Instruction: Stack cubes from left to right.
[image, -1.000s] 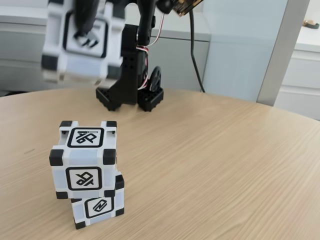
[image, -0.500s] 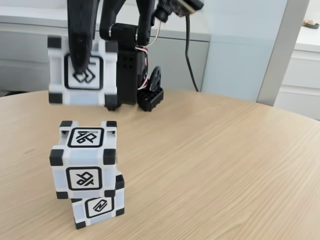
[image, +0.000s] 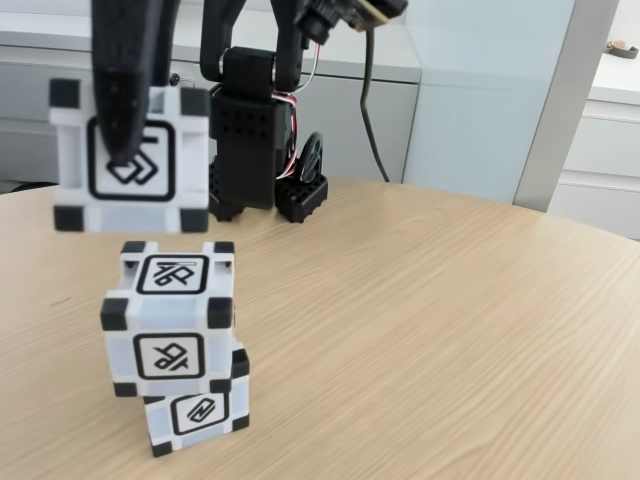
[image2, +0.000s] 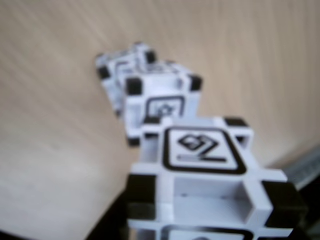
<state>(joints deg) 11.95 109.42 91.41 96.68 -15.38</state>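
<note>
In the fixed view, the gripper pinches the held cube in the air above the two stacked cubes, near the table's front-left edge. Faces bear abstract black-framed glyphs, no readable writing.

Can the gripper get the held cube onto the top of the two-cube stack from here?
Probably yes: the gripper holds the cube above the stack's top cube, slightly left in the fixed view; nothing lies between.
</note>
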